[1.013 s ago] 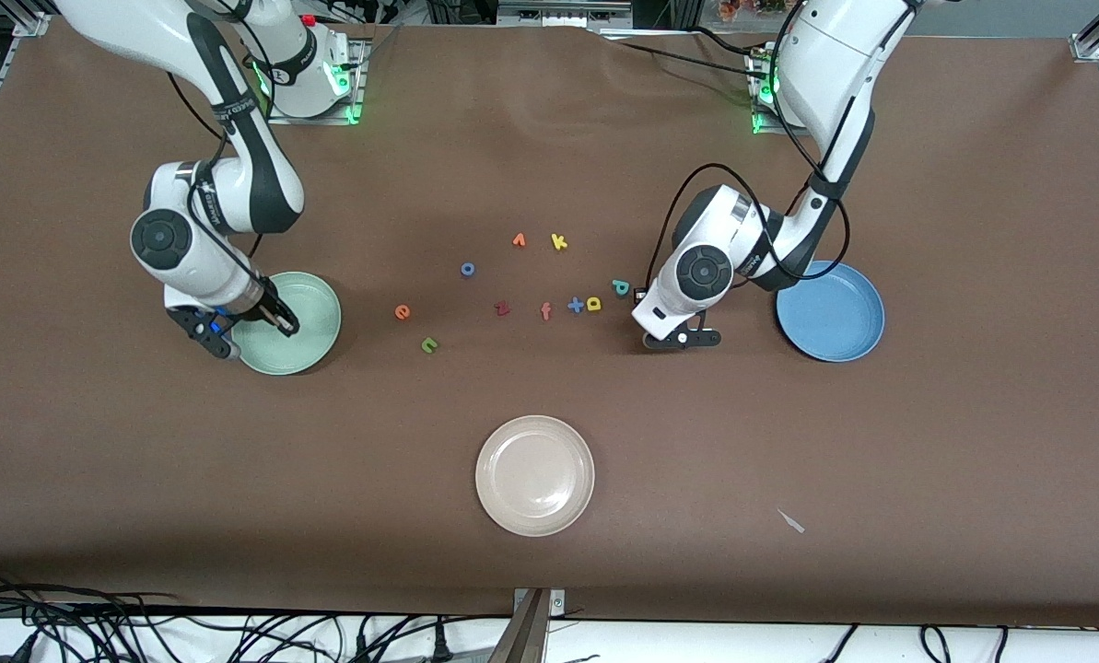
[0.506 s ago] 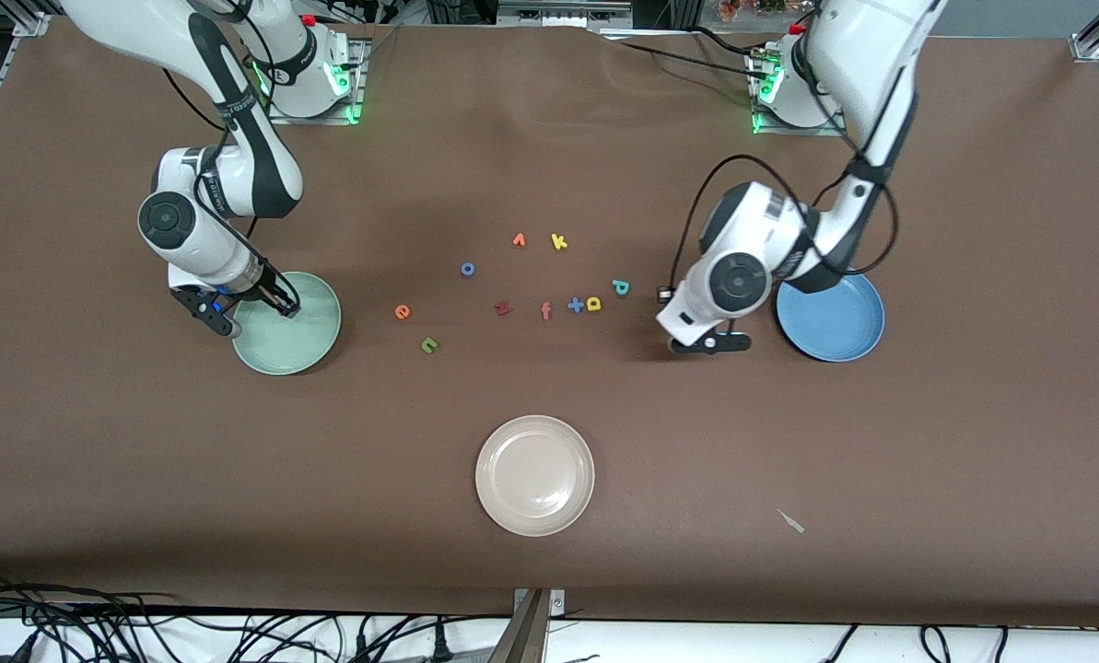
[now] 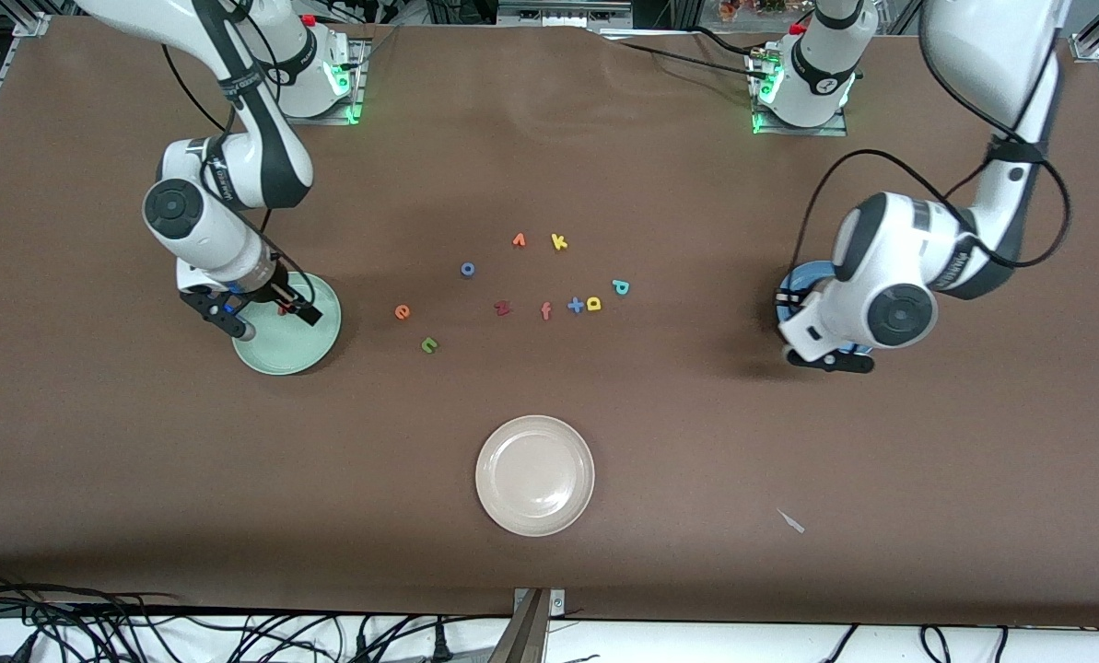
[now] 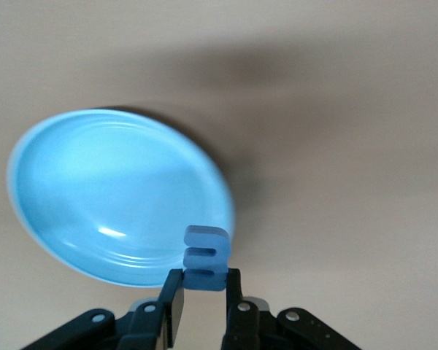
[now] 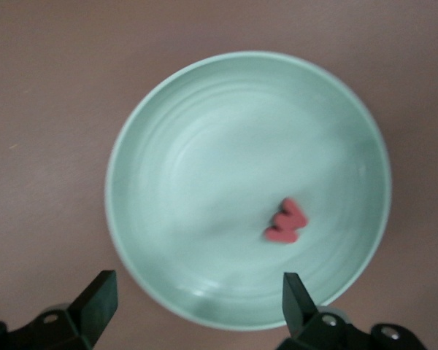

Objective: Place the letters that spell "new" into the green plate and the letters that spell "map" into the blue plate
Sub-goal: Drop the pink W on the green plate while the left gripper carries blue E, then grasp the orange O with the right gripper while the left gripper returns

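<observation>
My right gripper (image 3: 271, 319) (image 5: 198, 288) hangs open over the green plate (image 3: 296, 352) (image 5: 204, 168). The pinkish-red w (image 5: 286, 221) lies loose in that plate. The orange e (image 3: 403, 312) and green n (image 3: 429, 345) rest on the table beside the plate, toward the middle. My left gripper (image 3: 830, 361) (image 4: 204, 277) is shut on the blue m (image 4: 206, 251), over the rim of the blue plate (image 3: 800, 274) (image 4: 117, 189). In the front view the left hand hides most of that plate. The teal p (image 3: 620, 287) and yellow a (image 3: 593, 304) lie mid-table.
Other letters lie mid-table: a blue o (image 3: 467, 269), a yellow k (image 3: 559, 242), a dark red z (image 3: 502, 308), a salmon f (image 3: 545, 311), a blue plus (image 3: 576, 305) and a small orange piece (image 3: 519, 240). A cream plate (image 3: 535, 475) sits nearer the front camera.
My right gripper has opened and let the w drop into the green plate. My left arm has carried the m from beside the letters to the blue plate's rim.
</observation>
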`<state>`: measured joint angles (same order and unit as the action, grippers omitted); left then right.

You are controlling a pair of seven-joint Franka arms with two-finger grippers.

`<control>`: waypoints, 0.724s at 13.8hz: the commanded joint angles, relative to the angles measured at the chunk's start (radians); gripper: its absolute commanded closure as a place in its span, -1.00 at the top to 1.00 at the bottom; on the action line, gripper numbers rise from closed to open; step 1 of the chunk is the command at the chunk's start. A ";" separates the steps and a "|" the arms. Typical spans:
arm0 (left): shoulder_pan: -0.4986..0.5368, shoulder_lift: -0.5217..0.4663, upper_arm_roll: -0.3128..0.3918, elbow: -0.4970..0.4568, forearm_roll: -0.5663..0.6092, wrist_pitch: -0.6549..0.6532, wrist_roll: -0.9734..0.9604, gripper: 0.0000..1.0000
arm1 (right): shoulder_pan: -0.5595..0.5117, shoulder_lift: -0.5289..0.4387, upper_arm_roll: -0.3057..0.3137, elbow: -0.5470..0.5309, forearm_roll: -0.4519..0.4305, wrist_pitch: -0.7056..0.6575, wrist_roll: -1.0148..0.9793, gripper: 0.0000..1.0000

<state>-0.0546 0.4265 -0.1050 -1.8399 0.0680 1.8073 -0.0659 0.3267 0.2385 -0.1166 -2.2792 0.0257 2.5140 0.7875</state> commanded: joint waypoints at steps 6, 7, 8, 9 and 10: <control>0.153 0.152 -0.015 -0.001 0.165 0.087 0.098 -0.77 | 0.146 0.180 0.103 0.168 0.000 -0.003 0.314 1.00; 0.160 0.162 -0.015 -0.001 0.167 0.098 0.100 -0.74 | 0.147 0.200 0.103 0.176 0.000 0.000 0.320 0.98; 0.162 0.167 -0.013 -0.001 0.167 0.101 0.100 -0.70 | 0.147 0.220 0.103 0.176 0.000 0.021 0.319 0.83; 0.164 0.169 -0.013 -0.001 0.167 0.101 0.098 -0.43 | 0.147 0.235 0.103 0.176 0.000 0.060 0.320 0.59; 0.164 0.167 -0.015 0.001 0.165 0.101 0.098 0.21 | 0.149 0.248 0.103 0.176 0.002 0.080 0.322 0.44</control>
<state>0.1007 0.5967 -0.1056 -1.8494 0.2049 1.9089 0.0228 0.4764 0.4485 -0.0102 -2.1269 0.0257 2.5586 1.0971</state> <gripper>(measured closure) 0.714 0.167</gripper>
